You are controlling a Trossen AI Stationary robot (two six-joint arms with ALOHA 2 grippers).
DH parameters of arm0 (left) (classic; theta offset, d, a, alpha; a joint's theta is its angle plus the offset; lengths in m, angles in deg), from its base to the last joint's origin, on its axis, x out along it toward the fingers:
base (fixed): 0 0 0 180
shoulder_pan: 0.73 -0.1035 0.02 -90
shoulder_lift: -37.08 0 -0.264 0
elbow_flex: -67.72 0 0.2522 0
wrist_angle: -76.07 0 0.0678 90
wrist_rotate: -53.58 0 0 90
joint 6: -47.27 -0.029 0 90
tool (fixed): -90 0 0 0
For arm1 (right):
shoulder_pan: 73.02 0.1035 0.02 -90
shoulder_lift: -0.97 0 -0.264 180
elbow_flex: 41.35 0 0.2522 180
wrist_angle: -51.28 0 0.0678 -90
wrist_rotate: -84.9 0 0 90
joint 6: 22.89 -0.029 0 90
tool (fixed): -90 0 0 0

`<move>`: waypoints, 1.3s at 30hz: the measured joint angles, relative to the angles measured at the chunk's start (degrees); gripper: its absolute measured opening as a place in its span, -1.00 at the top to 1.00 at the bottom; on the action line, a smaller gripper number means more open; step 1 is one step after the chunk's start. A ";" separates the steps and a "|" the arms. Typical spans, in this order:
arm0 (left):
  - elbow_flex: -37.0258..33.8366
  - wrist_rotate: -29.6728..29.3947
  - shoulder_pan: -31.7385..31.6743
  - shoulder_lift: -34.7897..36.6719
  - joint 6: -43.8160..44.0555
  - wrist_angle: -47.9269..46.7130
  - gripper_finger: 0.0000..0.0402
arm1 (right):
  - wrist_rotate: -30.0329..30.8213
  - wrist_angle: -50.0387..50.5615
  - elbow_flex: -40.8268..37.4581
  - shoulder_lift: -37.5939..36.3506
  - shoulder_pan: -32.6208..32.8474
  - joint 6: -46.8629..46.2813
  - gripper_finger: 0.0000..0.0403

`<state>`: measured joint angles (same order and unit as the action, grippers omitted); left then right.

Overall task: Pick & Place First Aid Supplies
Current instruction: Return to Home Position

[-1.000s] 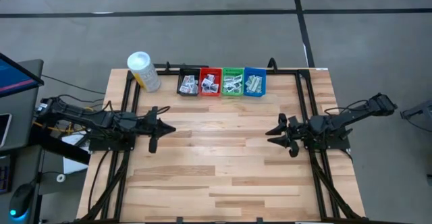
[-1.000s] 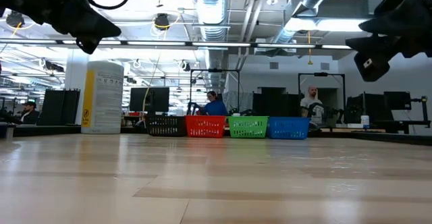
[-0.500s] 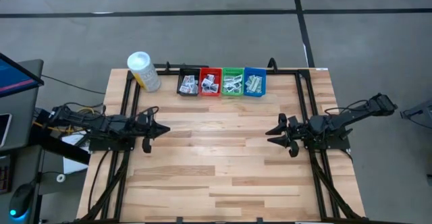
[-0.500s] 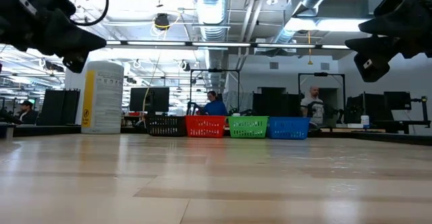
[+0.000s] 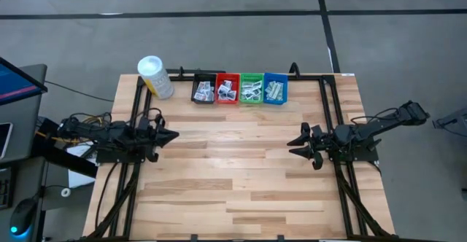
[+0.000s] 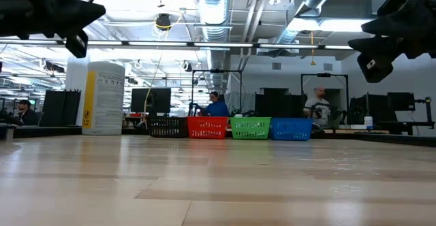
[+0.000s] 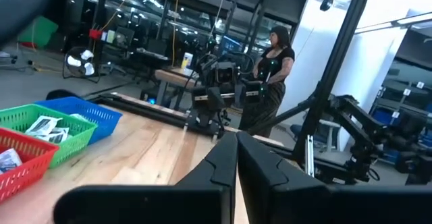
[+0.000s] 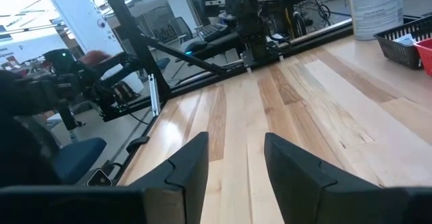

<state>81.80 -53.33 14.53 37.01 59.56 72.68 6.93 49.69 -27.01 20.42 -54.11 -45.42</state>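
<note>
Homing. My left end effector pinched closed, empty; right end effector parted, empty. Retract level above the pale wooden desk, clear of the black plastic bin.

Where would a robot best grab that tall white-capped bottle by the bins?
Probably the bottle around its round middle, below the cap, coming in level across the open table: it stands upright, with the black bin near on one side.
</note>
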 joint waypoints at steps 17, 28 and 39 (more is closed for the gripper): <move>0.00 0.00 0.00 -0.81 0.00 0.58 0.94 | -0.02 -0.05 0.00 0.00 -0.02 0.00 0.31; 0.00 0.02 0.00 -0.83 0.00 0.85 0.94 | -0.02 -0.03 0.02 0.00 -0.02 0.02 0.30; 0.00 0.02 -0.02 -0.83 0.00 0.90 0.94 | 0.00 -0.03 0.02 0.00 -0.02 0.02 0.32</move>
<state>81.80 -53.30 14.51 36.18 59.56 73.58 6.93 49.67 -26.99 20.42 -54.13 -45.40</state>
